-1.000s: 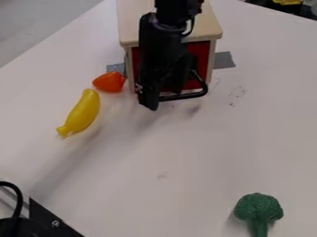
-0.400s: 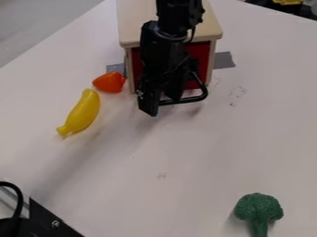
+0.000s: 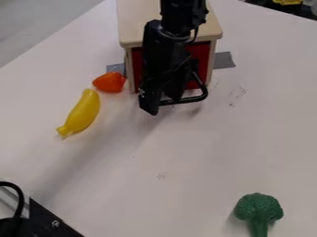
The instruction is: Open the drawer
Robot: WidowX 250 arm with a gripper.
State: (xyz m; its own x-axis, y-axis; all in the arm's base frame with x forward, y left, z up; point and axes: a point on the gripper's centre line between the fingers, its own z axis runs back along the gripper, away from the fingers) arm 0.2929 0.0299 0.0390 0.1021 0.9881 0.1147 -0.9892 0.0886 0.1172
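The gripper (image 3: 162, 102) hangs before the small wooden cabinet (image 3: 130, 39) at the top centre, its two fingers apart. Beside the tips is the black loop handle (image 3: 202, 95), which juts out from the red drawer front (image 3: 202, 58). The handle's left part runs behind and between the fingers; whether they touch it I cannot tell. The arm hides much of the drawer front, which looks level with the cabinet's frame.
An orange-red toy (image 3: 110, 82) lies against the cabinet's left side, with a yellow toy banana (image 3: 82, 112) just below it. Green toy broccoli (image 3: 258, 209) lies at the lower right. Black hardware (image 3: 46, 222) occupies the lower left corner.
Compared with a second ago, the gripper stands slightly lower and to the right, and its fingers show a wider gap. The drawer has not visibly moved.
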